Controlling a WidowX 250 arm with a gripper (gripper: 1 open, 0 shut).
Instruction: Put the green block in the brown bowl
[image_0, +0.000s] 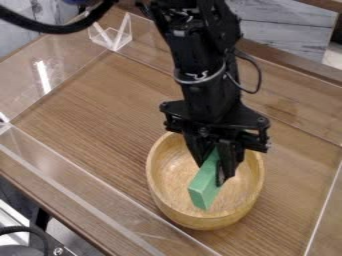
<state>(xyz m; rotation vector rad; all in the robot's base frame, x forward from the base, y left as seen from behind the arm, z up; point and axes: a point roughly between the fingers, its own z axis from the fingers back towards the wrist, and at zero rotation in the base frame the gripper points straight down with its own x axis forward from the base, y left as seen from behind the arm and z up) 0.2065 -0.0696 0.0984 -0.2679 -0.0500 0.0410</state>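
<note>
The black arm comes in from twelve o'clock and reaches down over the bowl, which sits on the wood table toward five o'clock of the view. The gripper points steeply down into the bowl, its dark fingers pinching the upper end of the block. The block stands tilted inside the bowl, its top toward one o'clock between the fingers and its lower end toward seven o'clock, down on or just above the bowl's floor; whether it touches there I cannot tell. The block lies wholly within the rim, about midway between the three o'clock wall and the nine o'clock one. The bowl's light wood shows its grain on the inner wall at nine o'clock. Clear plastic walls fence the table along the nine and seven o'clock sides, and a small clear stand rests near the far edge at eleven o'clock, well apart from the bowl.
</note>
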